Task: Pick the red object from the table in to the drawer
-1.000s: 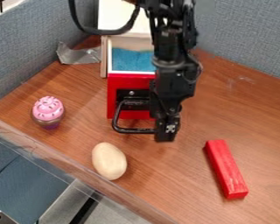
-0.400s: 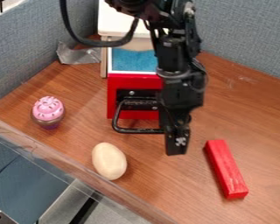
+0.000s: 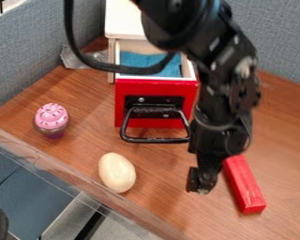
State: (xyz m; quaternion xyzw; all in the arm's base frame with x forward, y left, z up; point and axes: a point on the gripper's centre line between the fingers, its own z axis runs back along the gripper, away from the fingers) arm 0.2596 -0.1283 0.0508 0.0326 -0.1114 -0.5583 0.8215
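Spreading beneath everything, the wood-grain worktop carries a white-topped cabinet, a block and two toy foods. The black arm crosses in from the top edge, its cable looping in front of the drawer. The drawer stands pulled out from the cabinet; it has a red front and pale inner walls, and a blue lining lies inside. A black bar handle juts from that front. The tool hangs between the white egg and the red rectangular block; whether it is open or closed cannot be told. The block lies on the worktop, outside the drawer, its far end close beside the arm in the view. The egg rests in front of the drawer, and the smaller pink-topped toy cupcake sits to the drawer's left in the view.
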